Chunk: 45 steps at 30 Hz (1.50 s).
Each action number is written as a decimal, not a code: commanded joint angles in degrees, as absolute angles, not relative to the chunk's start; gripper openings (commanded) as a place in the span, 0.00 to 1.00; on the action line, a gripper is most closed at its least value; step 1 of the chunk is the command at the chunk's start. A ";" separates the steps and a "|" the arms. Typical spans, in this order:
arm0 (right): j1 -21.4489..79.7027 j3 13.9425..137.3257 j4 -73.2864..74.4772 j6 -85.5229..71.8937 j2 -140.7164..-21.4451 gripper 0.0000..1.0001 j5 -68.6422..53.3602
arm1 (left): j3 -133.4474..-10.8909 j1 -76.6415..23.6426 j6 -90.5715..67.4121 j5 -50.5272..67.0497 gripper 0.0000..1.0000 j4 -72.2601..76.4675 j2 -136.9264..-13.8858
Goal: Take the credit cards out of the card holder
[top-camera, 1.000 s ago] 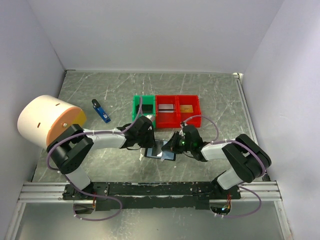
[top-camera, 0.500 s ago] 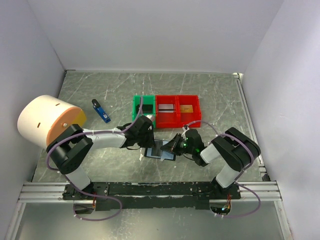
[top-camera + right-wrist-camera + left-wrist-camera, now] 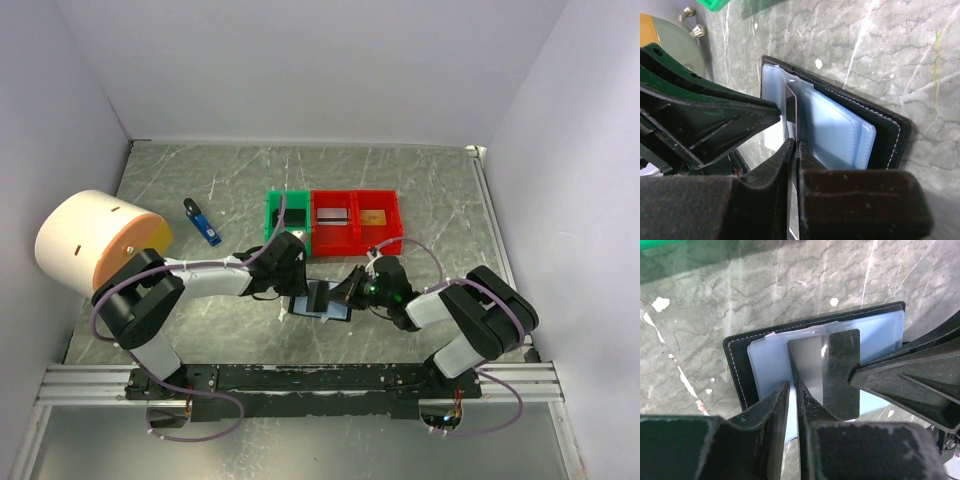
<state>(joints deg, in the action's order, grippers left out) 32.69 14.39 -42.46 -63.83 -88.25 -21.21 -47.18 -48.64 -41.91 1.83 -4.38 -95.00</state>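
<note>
Risks, left side first: the left gripper (image 3: 794,392) is closed to a slit with pale blue showing in it, which reads as a pinch on a sleeve (image 3: 767,365) of the card holder (image 3: 735,360). It's only on soft plastic, so if the pull is hard the sleeve could slip out or tear, and the whole holder would lift off the table (image 3: 715,300) with the card. Middle: the credit card (image 3: 832,375) is already standing partly out of its sleeve, but its lower end may still be seated (can't see the bottom edge), so a pull that isn't along the sleeve could bind or bend it. Right: the right gripper (image 3: 795,147) is nearly shut on just the edge of the card. That's a thin bite on glossy plastic, so it could skate off or let the card pivot between the pads. Geometry: the holder lies open and flat between the two grippers, spine side away from the left wrist camera. The left jaws sit just beside the card's left edge, on the sleeve and not the card. The card is tilted up at a slant off the sleeves, edge-on in the right wrist view, with its near edge running straight into the right jaws.
</note>
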 commanded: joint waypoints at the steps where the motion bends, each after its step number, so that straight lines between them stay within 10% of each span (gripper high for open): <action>1: 32.34 14.91 -42.15 -63.27 -89.11 0.09 -22.52 | -47.03 -49.33 -39.47 3.21 0.24 -6.50 -97.45; 11: 32.41 12.48 -57.87 -69.76 -96.50 0.21 -24.73 | -47.40 -49.77 -39.22 3.46 0.21 -6.92 -98.32; 19: 32.52 12.46 -61.36 -69.77 -99.29 0.08 -25.42 | -47.85 -49.80 -39.18 2.88 0.20 -7.87 -98.29; 36: 30.16 24.59 -1.96 -39.42 -64.17 0.00 -12.76 | -45.32 -49.86 -41.02 -1.49 0.24 -7.24 -88.14; 45: 30.30 22.95 -0.59 -32.73 -48.04 0.00 -8.70 | -42.65 -49.91 -41.74 -9.27 0.36 -9.80 -75.61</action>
